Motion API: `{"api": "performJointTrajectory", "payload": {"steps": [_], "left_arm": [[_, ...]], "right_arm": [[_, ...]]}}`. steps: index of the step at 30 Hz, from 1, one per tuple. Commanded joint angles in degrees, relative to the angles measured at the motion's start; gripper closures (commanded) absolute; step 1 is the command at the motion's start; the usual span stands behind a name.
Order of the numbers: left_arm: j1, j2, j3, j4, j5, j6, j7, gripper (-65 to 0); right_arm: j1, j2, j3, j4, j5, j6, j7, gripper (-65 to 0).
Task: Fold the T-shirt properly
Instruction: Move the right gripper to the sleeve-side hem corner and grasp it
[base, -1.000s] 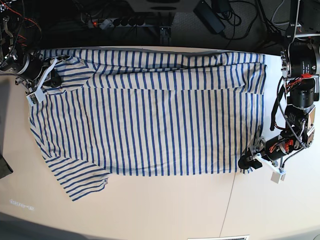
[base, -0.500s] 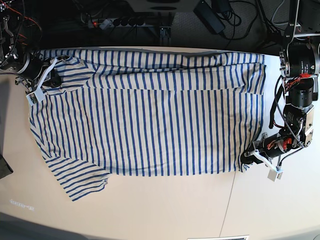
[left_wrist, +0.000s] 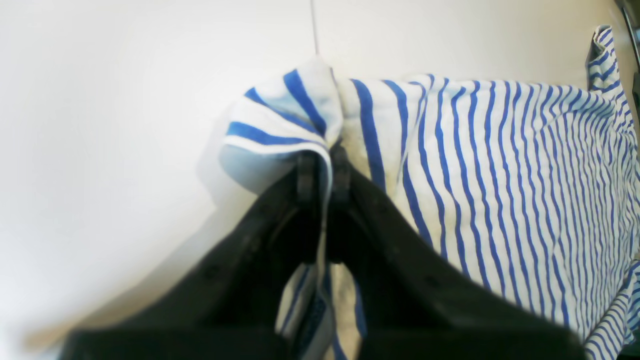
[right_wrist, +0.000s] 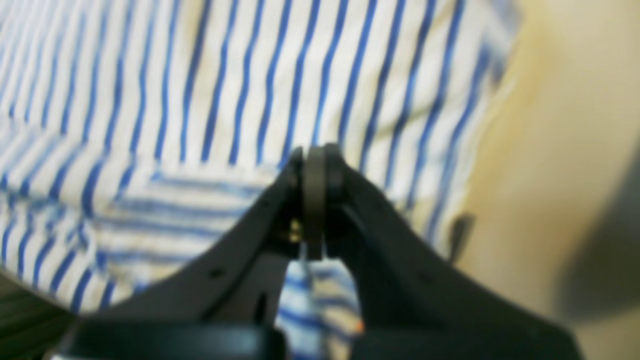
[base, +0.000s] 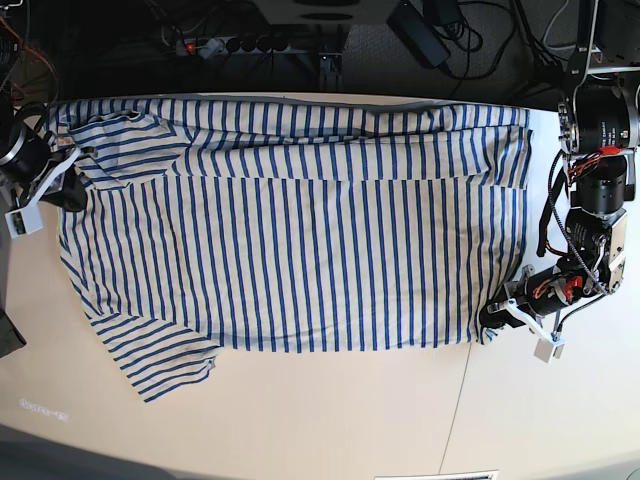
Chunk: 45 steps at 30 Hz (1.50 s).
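Note:
The white, blue-striped T-shirt (base: 300, 230) lies spread flat on the table, collar end at the left, hem at the right, one sleeve (base: 160, 360) sticking out toward the front. My left gripper (base: 490, 320) sits at the front hem corner, shut on a bunched fold of the T-shirt (left_wrist: 295, 115), as the left wrist view shows with the left gripper (left_wrist: 322, 165). At the far left shoulder edge is my right gripper (base: 72, 188), shut and empty above the fabric. In the blurred right wrist view the right gripper (right_wrist: 312, 165) has its jaws pressed together over the T-shirt (right_wrist: 250, 100).
A power strip (base: 230, 44) and cables lie behind the table's back edge. A seam (base: 455, 410) crosses the tabletop (base: 330, 420) at the front right. A dark object (base: 8, 335) sits at the left edge. The left arm's body (base: 600, 120) stands right of the hem.
The left gripper has closed on the hem corner. The right gripper moved left, leaving the shoulder end of the shirt where it was.

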<state>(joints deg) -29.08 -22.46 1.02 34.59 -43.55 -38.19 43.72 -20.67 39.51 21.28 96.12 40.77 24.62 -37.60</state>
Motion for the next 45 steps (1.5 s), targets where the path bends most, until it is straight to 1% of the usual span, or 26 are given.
{"api": "performJointTrajectory", "payload": {"steps": [1, 5, 8, 11, 13, 15, 16, 18, 19, 20, 21, 24, 26, 29, 31, 35, 40, 45], "left_arm": [[-0.39, 0.24, 0.22, -0.04, 2.47, -0.66, 3.58, 0.0], [-0.39, 0.92, 0.20, -0.04, 2.49, -0.66, 6.03, 0.0], [-0.26, 0.83, 0.20, -0.04, 2.71, -0.66, 6.25, 0.0], [-0.28, 0.83, 0.20, -0.04, 2.73, -0.68, 6.25, 0.0], [-0.26, 0.83, 0.20, -0.04, 2.73, -0.70, 6.29, 0.0], [-0.26, 0.83, 0.22, -0.04, 2.95, -0.90, 6.54, 0.0], [-0.26, 0.85, 0.22, -0.04, 3.17, -0.90, 6.73, 0.0], [-0.26, 0.83, 0.20, -0.04, 3.15, -0.87, 6.91, 0.0], [-0.26, 0.83, 0.22, -0.04, 3.15, -0.87, 6.95, 0.0], [-0.26, 0.83, 0.20, -0.04, 3.13, -0.87, 7.08, 0.0], [-0.26, 0.83, 0.22, -0.04, 3.15, -0.87, 7.15, 0.0], [-0.26, 0.81, 0.20, -0.04, 3.10, -0.85, 7.19, 0.0], [-0.28, 0.83, 0.22, -0.04, 2.95, -0.85, 7.13, 0.0], [-0.28, 0.83, 0.22, -0.04, 2.21, -0.85, 7.15, 0.0], [-0.28, 0.85, 0.22, -0.04, 2.23, -0.87, 7.15, 0.0], [-0.28, 0.52, 0.22, -0.04, 2.23, -0.87, 7.30, 0.0], [-0.28, 0.42, 0.22, -0.04, 2.21, -0.87, 7.30, 0.0], [-0.28, 0.44, 0.22, -0.04, 2.23, -0.87, 7.30, 0.0]], "right_arm": [[2.45, 1.31, 1.42, 0.87, 0.13, 2.40, 1.53, 0.0], [11.13, 1.38, 1.79, -0.90, -4.63, 2.36, 1.90, 0.0], [18.99, 1.42, 1.77, -7.78, -7.02, 2.34, 4.68, 0.0], [29.38, 1.40, 1.60, -19.54, -7.34, 2.34, 5.25, 0.0], [36.79, 1.40, 1.57, -29.20, -7.37, 2.36, 5.29, 0.0], [43.67, 1.42, 1.57, -39.67, -7.39, 2.36, 6.62, 0.0], [46.86, 1.42, 1.57, -44.96, -7.39, 2.38, 7.45, -2.9], [52.48, 1.38, 1.57, -55.19, -7.39, 2.43, 8.39, -20.8], [54.90, 1.27, 1.57, -60.02, -7.39, 2.45, 8.98, -27.2], [56.87, 1.22, 1.49, -64.59, -7.39, 2.64, 9.88, -31.3], [58.51, 1.09, 1.20, -68.76, -7.58, 2.67, 11.06, -33.1], [61.70, -0.26, -0.50, -77.79, -11.23, 2.62, 14.36, -33.2], [62.20, -1.81, -1.68, -80.54, -13.14, 2.62, 14.93, -33.2], [61.72, -4.68, -2.64, -80.87, -14.71, 2.60, 14.88, -33.2], [61.77, -6.60, -2.67, -80.87, -16.85, 2.60, 14.93, -33.2], [62.05, -10.27, -2.67, -80.85, -17.70, 2.60, 15.26, -33.2], [62.20, -15.43, -2.67, -80.85, -23.06, 2.62, 16.90, -33.2], [62.23, -18.49, -2.95, -80.74, -25.49, 2.99, 17.07, -33.2]]}}
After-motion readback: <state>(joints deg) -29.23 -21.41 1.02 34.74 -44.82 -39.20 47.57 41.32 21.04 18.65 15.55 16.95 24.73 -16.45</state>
